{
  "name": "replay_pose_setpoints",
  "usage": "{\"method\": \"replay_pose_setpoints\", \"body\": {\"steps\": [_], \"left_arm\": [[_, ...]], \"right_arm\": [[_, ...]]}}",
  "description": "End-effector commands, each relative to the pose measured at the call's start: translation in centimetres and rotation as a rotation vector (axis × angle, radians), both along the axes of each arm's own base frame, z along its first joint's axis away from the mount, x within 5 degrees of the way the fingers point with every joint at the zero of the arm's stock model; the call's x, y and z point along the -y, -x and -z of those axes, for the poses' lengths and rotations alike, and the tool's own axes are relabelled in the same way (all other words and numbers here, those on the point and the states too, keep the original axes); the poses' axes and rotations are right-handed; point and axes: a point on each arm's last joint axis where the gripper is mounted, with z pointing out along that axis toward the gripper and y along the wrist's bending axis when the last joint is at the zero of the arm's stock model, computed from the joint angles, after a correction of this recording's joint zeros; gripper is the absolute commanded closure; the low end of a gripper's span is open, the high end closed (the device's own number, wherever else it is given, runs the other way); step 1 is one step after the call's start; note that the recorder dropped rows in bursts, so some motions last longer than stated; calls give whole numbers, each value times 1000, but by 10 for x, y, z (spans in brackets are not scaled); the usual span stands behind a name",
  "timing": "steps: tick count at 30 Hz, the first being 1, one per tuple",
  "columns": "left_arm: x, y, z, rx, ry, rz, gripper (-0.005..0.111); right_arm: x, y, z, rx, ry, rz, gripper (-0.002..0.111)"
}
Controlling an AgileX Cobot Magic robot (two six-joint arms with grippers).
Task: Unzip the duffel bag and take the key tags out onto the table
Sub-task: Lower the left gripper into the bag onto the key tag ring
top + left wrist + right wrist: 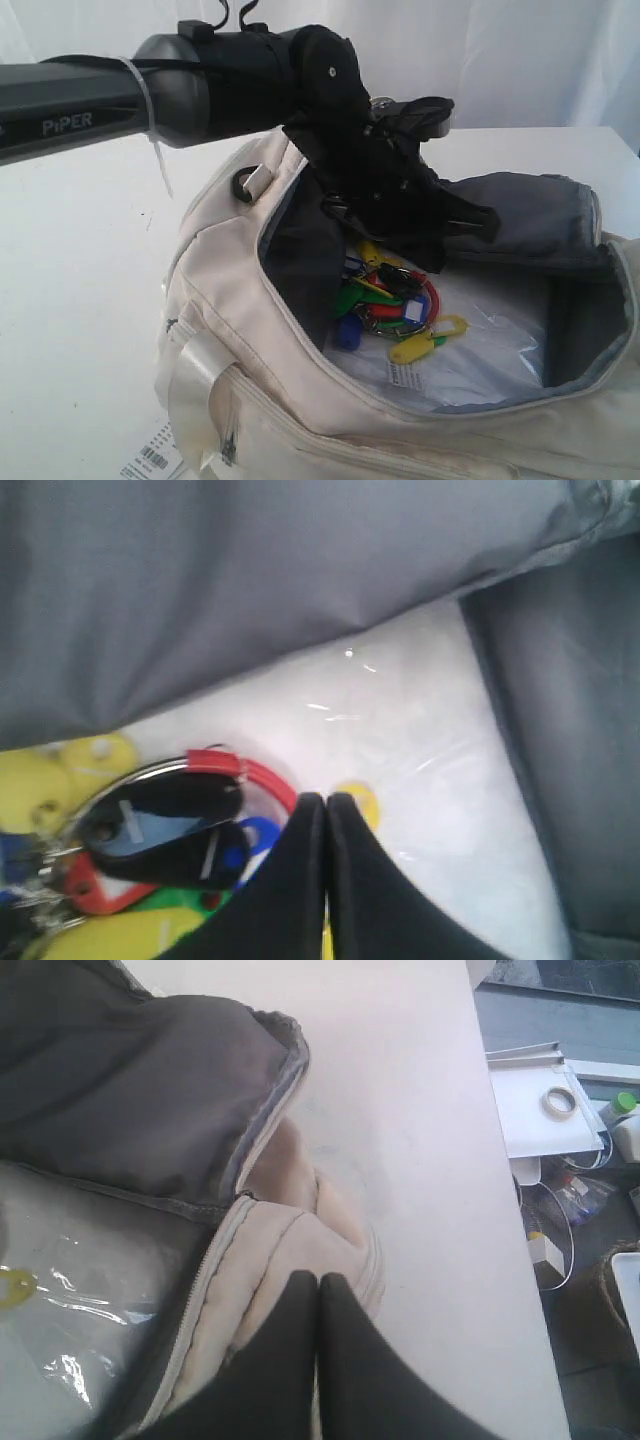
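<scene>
The cream-white duffel bag [230, 300] lies unzipped on the white table [80, 260], its dark grey lining showing. The key tags [392, 300], a yellow, green, blue and red bunch on rings, rest on clear plastic inside it. My left gripper [425, 262] reaches into the opening just above the bunch. In the left wrist view it [325, 800] is shut, with the key tags [150, 840] beside it and a yellow tag peeking out behind the tips; I cannot tell if it is pinched. My right gripper [318, 1280] is shut over the bag's cream end [290, 1230]; nothing shows between its fingers.
A clear plastic sheet [490, 340] lines the bag's bottom. A white barcode paper tag [155, 462] lies by the bag's front corner. Past the table edge [500, 1160] stand a white tray with a tape roll [558, 1102] and small boxes.
</scene>
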Motion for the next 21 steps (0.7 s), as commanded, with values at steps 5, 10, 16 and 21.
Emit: {"method": "replay_pose_setpoints", "body": {"steps": [5,10,16,21], "left_arm": [[18,13,22,-65,-22,39,54],[14,10,28,-59,-78,28,48],[14,6,29,-26,-80,20,48],[20,2,41,-35,-66,3,48]], "right_arm": [[0,0,4,8,2,2,108],[0,-1,5,16,0,-5,108],[-1,-1,5,19,-3,-7,108],[-1,-1,5,21,-4,-7,108]]}}
